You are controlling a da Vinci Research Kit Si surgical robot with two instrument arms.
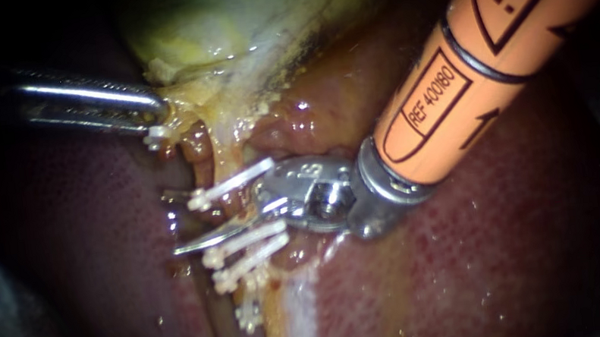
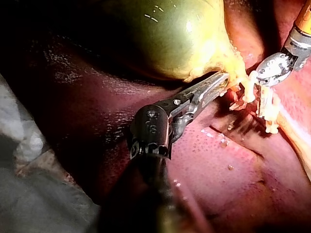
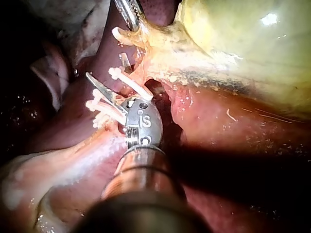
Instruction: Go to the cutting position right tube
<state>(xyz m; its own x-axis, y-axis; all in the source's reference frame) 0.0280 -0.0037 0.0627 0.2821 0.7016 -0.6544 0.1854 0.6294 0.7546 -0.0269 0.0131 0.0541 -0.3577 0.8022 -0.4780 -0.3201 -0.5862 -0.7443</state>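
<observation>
The green-yellow gallbladder (image 1: pixel 235 16) tapers down into a yellowish tube (image 1: pixel 225 151) that carries several white clips (image 1: pixel 234 182). My left instrument (image 1: pixel 156 113) comes in from the left, its jaws shut on the gallbladder's neck, next to another clip (image 1: pixel 156 136). My right instrument (image 1: pixel 184 222), on an orange shaft, has thin blades standing open. They straddle the tube between the upper clip and the lower clips (image 1: pixel 248 244). In the right wrist view the two open blades (image 3: pixel 106 65) reach among the clips. The left wrist view shows the left instrument's jaws (image 2: pixel 221 82) clamped on yellow tissue.
Dark red liver (image 1: pixel 480 269) lies under and around the tube. A pale fatty strip (image 1: pixel 300 321) runs down from the clips. Grey cloth (image 2: pixel 29 194) shows beside the liver in the left wrist view.
</observation>
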